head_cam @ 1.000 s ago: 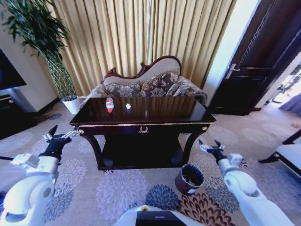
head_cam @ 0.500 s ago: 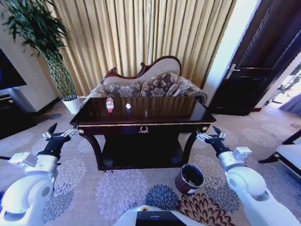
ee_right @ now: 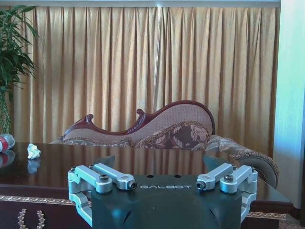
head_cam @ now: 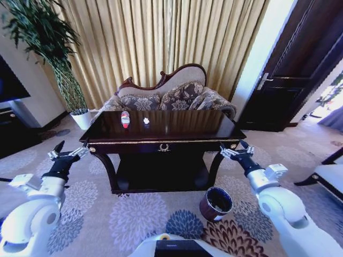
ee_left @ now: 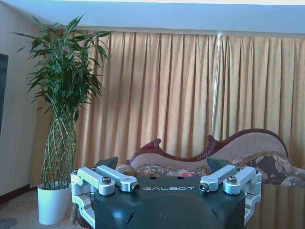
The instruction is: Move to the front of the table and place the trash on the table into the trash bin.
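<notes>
The dark glossy table (head_cam: pixel 182 124) stands straight ahead in the head view. On its left part lie the trash items: a clear bottle with a red label (head_cam: pixel 125 119) and a crumpled white paper wad (head_cam: pixel 146 121). The maroon trash bin (head_cam: pixel 216 203) stands on the carpet by the table's right front leg. My left gripper (head_cam: pixel 69 152) hovers open, off the table's left front corner. My right gripper (head_cam: pixel 234 151) is open beside the right front corner, above tabletop height. The right wrist view looks across the table (ee_right: pixel 71 160) to the wad (ee_right: pixel 33 150) and bottle (ee_right: pixel 4 142).
A carved sofa (head_cam: pixel 166 96) stands behind the table against gold curtains. A tall plant in a white pot (head_cam: pixel 80 119) is at the back left, a dark door (head_cam: pixel 300 69) at the right. Patterned carpet lies open in front of the table.
My right arm has risen and moved in toward the table's right front corner. The left arm and the trash have stayed put.
</notes>
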Motion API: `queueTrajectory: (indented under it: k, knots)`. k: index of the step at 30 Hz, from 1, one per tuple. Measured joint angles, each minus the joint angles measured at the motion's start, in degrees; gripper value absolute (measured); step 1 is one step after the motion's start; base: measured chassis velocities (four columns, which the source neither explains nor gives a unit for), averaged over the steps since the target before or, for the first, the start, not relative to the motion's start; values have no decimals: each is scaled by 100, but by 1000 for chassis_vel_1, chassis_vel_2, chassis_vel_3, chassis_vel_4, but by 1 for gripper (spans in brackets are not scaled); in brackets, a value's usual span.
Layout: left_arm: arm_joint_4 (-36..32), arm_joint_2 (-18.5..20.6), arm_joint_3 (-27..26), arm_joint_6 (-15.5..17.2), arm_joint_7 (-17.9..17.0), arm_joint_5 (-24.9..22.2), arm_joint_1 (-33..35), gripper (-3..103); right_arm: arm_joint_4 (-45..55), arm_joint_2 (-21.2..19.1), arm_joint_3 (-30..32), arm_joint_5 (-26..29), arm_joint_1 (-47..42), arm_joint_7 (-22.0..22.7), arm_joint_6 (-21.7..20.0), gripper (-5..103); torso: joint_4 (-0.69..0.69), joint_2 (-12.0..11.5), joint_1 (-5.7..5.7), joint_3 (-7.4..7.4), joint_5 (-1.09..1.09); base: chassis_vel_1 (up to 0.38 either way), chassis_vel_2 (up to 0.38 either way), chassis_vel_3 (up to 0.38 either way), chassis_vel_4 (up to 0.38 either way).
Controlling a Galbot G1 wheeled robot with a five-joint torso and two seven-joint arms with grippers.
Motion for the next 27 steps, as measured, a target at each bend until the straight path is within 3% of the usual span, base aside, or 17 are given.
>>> queueTrajectory:
  k: [27]
  knots:
    - [-75,-66,-36,-31,1,17,69,100,21,-47,-22,-26,-30,-1,30,100,0,-1,1,0,0,-113,110,109,-114]
